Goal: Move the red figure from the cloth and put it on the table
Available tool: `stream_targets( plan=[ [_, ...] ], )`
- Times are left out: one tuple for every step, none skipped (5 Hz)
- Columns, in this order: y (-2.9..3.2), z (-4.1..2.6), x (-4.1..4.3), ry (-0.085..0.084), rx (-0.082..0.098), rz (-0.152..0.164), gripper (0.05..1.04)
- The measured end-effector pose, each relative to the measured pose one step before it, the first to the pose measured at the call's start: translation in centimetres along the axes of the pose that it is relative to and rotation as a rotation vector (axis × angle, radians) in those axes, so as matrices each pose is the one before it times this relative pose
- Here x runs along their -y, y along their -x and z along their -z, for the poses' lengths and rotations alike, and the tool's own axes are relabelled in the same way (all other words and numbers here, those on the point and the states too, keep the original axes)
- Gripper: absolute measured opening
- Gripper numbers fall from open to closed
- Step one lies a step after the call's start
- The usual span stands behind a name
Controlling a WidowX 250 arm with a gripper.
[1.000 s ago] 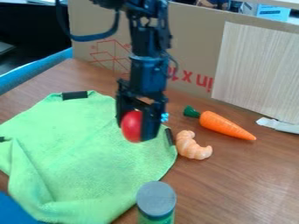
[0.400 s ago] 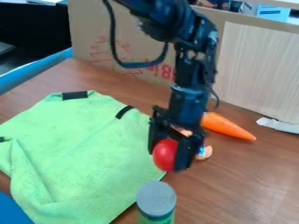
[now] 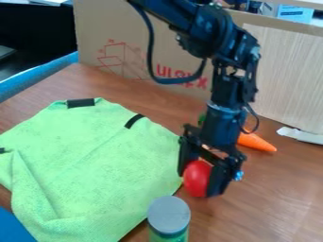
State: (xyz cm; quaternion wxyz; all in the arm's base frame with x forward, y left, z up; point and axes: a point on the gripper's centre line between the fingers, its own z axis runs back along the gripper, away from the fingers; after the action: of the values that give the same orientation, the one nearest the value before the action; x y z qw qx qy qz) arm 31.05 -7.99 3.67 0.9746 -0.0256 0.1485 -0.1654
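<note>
The black gripper is at the right edge of the green cloth, shut on the red figure, a rounded red object held between its two fingers. Behind and around the figure is the brown table, just right of the cloth. Whether the figure touches the table or hangs slightly above it, I cannot tell.
A grey-lidded green jar stands close in front of the gripper. Behind the arm lies an orange carrot, partly covered. A cardboard sheet and a pale wood panel stand at the back.
The gripper has moved right and toward the camera, carrying the red figure from over the cloth to the cloth's right edge. It now hides the croissant seen earlier.
</note>
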Motion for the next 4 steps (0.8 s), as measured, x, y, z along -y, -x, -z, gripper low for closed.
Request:
stream_targets(
  plan=[
    [-0.513,0.058,0.632,-0.0034,0.0045,0.0064,0.866],
    [-0.241,-0.053,-0.004,-0.0006,0.0169,-0.0125,0.906],
    [0.034,0.491,0.291,0.02,0.0039,-0.0165,1.007],
    [0.228,-0.647,-0.168,0.0144,0.0259,-0.0066,1.002]
  ],
)
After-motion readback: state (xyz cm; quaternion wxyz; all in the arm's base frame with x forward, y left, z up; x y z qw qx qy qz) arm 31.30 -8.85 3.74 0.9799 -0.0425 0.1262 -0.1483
